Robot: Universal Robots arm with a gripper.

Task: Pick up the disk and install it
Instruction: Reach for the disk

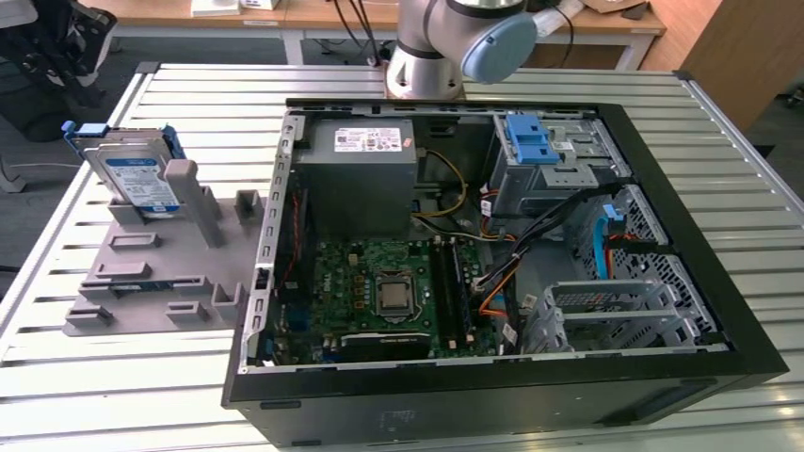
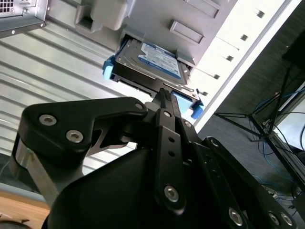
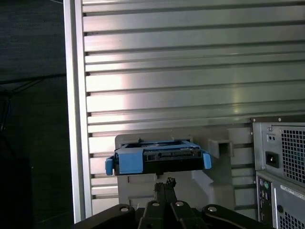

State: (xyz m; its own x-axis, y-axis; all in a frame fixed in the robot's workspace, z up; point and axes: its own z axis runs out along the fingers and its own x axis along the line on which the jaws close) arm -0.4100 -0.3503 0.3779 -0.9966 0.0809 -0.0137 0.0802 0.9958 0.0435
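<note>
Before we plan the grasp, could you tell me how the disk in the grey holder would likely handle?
The disk looks like a flat metal-cased slab, so probably rigid and heavy for its size. Its smooth faces may slip. Propped upright in the grey holder, it could tip if nudged.

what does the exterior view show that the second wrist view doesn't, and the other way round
Exterior view, not the second wrist view: the inside of the computer case, with its motherboard and power supply. Second wrist view, not the exterior view: the black hand close up, shut, aimed at the disk. Both: the disk standing in the grey holder on the slatted table.
</note>
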